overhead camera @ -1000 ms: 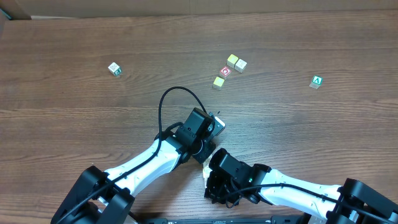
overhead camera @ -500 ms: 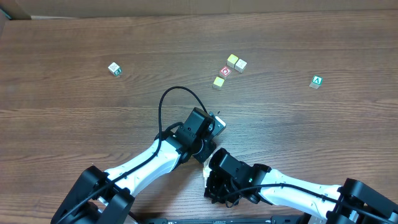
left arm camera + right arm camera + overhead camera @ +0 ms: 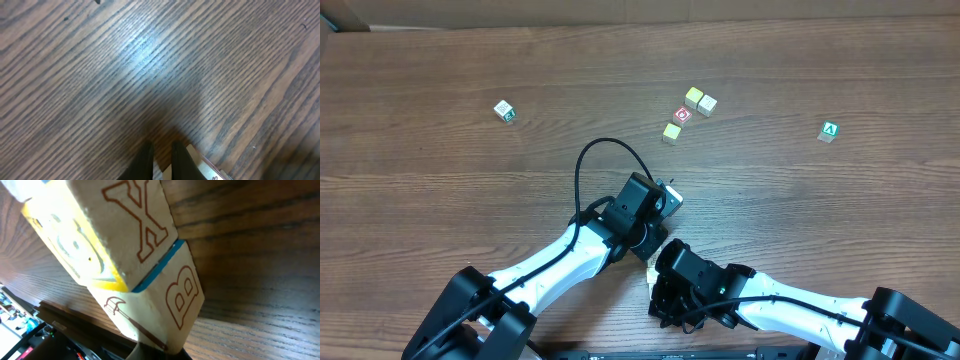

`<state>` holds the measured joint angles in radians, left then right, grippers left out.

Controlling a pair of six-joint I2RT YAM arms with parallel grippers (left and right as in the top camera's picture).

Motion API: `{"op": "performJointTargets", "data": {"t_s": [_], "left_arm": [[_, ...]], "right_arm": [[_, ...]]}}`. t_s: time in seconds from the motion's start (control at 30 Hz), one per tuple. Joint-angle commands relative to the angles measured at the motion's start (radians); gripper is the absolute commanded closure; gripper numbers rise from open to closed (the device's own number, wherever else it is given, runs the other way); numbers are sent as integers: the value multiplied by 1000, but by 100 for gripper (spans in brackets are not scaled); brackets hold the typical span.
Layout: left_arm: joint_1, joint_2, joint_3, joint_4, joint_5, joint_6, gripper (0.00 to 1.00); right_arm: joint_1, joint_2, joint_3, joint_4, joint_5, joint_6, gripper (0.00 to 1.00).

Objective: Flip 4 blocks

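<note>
In the overhead view a cream block [image 3: 503, 111] lies far left. Two pale blocks [image 3: 694, 97] [image 3: 707, 104] touch at the back centre, and a pale yellow block [image 3: 671, 132] sits just in front of them. My left gripper [image 3: 666, 197] [image 3: 161, 148] is shut low over the table. A white block [image 3: 673, 201] [image 3: 202, 162] lies against its right finger, not between the fingers. My right gripper [image 3: 654, 281] [image 3: 160, 353] is shut near the front edge. A cream "B" block [image 3: 165, 305] rests at its tips, with an "X" block [image 3: 115, 225] touching it.
A cube with a red ring [image 3: 682, 115] sits among the centre blocks. A green cube with a white "A" [image 3: 830, 131] lies far right. The two arms nearly meet at the front centre. A black cable [image 3: 595, 160] loops above the left wrist.
</note>
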<state>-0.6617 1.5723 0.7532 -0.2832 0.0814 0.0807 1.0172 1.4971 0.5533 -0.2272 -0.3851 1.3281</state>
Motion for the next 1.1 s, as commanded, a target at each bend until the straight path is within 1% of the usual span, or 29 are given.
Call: {"op": "performJointTargets", "data": {"t_s": [0.0, 0.2, 0.37, 0.8, 1.0, 1.07], "left_arm": [[-12, 10, -3, 12, -14, -10, 93], [-12, 10, -3, 28, -16, -10, 92], [-11, 10, -3, 31, -56, -22, 93], [-11, 10, -3, 30, -64, -22, 95], [6, 10, -3, 30, -63, -29, 96], [15, 10, -3, 30, -63, -36, 96]], "right_arm": [[5, 4, 2, 6, 22, 4, 96], [5, 4, 2, 6, 25, 3, 96], [16, 4, 2, 10, 31, 4, 96], [35, 3, 5, 10, 32, 5, 96], [71, -15, 22, -3, 61, -2, 96], [92, -26, 38, -15, 87, -24, 96]]}}
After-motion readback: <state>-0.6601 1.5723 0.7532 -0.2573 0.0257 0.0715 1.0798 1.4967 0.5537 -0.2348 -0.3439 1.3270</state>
